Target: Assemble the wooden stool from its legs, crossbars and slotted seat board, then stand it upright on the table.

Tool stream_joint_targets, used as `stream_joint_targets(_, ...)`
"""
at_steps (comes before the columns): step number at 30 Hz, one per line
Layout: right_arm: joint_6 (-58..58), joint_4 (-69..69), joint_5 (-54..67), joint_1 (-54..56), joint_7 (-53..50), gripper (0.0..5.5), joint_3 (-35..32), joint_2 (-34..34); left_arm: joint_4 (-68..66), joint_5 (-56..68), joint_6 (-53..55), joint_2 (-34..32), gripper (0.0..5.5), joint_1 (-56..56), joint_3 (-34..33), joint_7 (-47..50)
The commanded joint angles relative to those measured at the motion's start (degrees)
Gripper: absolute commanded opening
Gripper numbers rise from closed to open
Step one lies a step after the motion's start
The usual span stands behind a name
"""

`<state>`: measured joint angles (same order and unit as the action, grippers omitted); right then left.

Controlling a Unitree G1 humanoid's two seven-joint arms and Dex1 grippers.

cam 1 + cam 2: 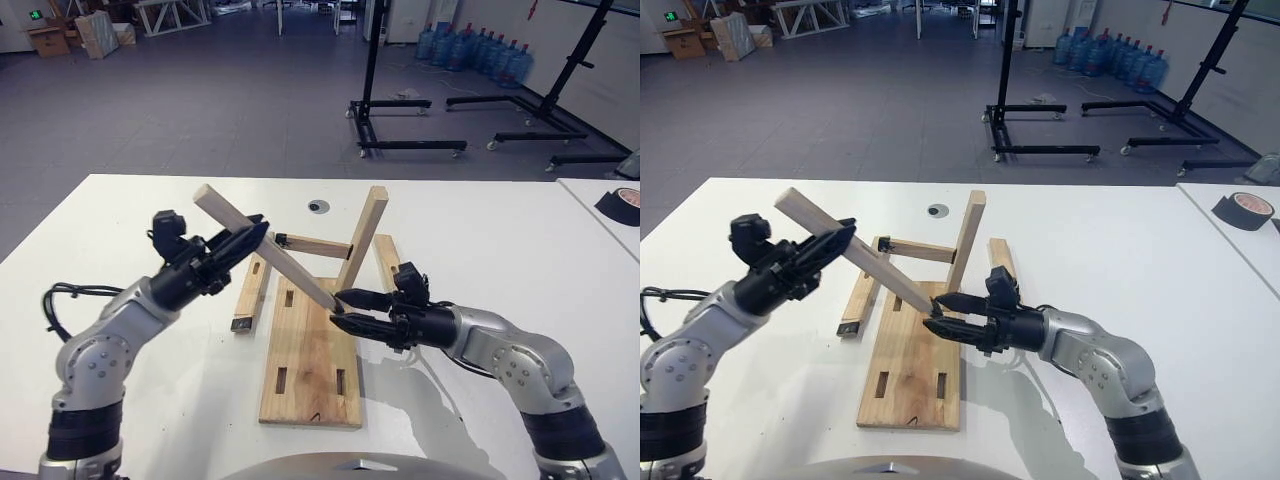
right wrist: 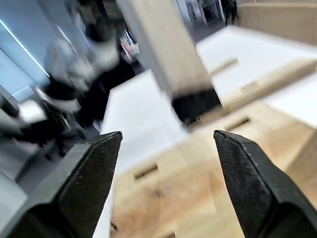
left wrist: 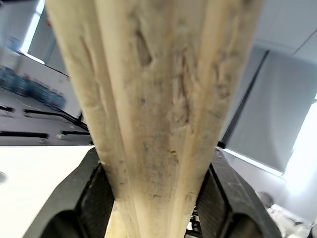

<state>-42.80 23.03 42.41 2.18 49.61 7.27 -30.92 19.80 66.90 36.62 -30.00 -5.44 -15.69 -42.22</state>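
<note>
The slotted seat board [image 1: 310, 372] lies flat on the white table [image 1: 500, 250]. One wooden leg [image 1: 364, 236] stands upright in it, with a crossbar [image 1: 313, 245] reaching off to the left. My left gripper [image 1: 243, 243] is shut on a second leg [image 1: 290, 270], held slanted, its lower end just above the board. In the left wrist view that leg [image 3: 158, 99] sits squeezed between the fingers [image 3: 86, 198]. My right gripper [image 1: 344, 308] is open beside the leg's lower end; the right wrist view shows its black-tipped end [image 2: 195, 105] beyond the gripper [image 2: 166, 173].
Two loose wooden pieces lie flat on the table: one left of the board [image 1: 250, 290], one behind my right gripper [image 1: 386, 262]. A cable hole [image 1: 318, 207] sits in the table's far middle. A black tape roll [image 1: 620, 203] rests on the neighbouring table at right.
</note>
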Motion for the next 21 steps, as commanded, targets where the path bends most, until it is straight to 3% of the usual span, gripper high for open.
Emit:
stream_joint_targets(1, 3.37, 1.96, -13.03, 0.52, -3.6, 3.4, 8.46, -3.61, 0.01, -0.81, 0.34, -4.84, 2.04, -0.88, -3.53, -3.24)
stream_joint_targets(8, 6.22, 9.46, -27.19, -1.49, -3.28, 3.4, 18.19, -12.34, 5.49, -0.79, 1.63, -7.58, 2.04, 4.65, -4.76, -4.51)
stream_joint_targets(14, 6.55, 13.28, -32.81, -1.61, -1.83, 3.4, 18.41, -18.79, 9.17, -0.27, 1.5, -7.23, 2.04, 9.19, -6.05, -3.02)
stream_joint_targets(18, 7.81, 11.66, -37.0, -0.2, -2.06, 3.4, 21.1, -18.36, 9.29, -1.27, 0.72, -6.37, 2.04, 9.92, -5.1, -2.6)
stream_joint_targets(21, 8.71, 13.2, -34.81, 0.95, -2.35, 3.4, 18.7, -15.86, 9.19, -1.62, 0.37, -6.17, 2.04, 10.4, -5.19, -2.58)
